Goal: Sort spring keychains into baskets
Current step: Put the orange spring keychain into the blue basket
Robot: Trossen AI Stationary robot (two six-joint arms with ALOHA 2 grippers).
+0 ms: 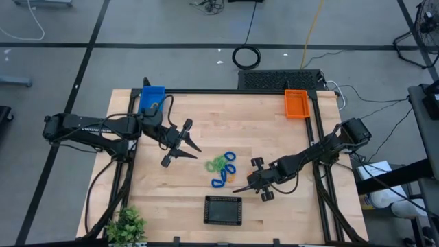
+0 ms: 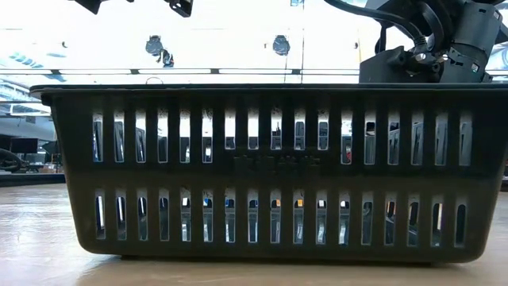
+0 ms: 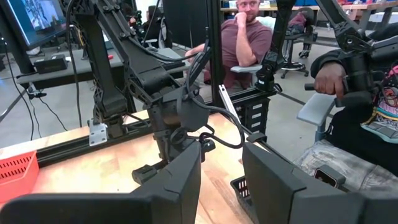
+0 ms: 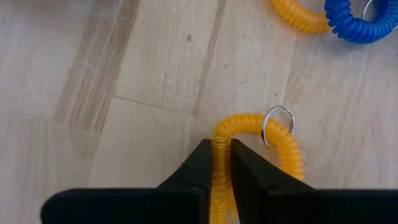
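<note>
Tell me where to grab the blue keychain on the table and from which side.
Judging by the high view, take the blue keychain from straight above, pinching one strand of its coil across the wire, as the right gripper pinches the yellow keychain. It lies flat, so the sides give little to hold. Prefer its outer edge, away from the green keychain.

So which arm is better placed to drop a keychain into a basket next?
Right. Its gripper is shut on an orange-yellow keychain, near the pile. The left gripper is open and empty, beside the pile.
</note>
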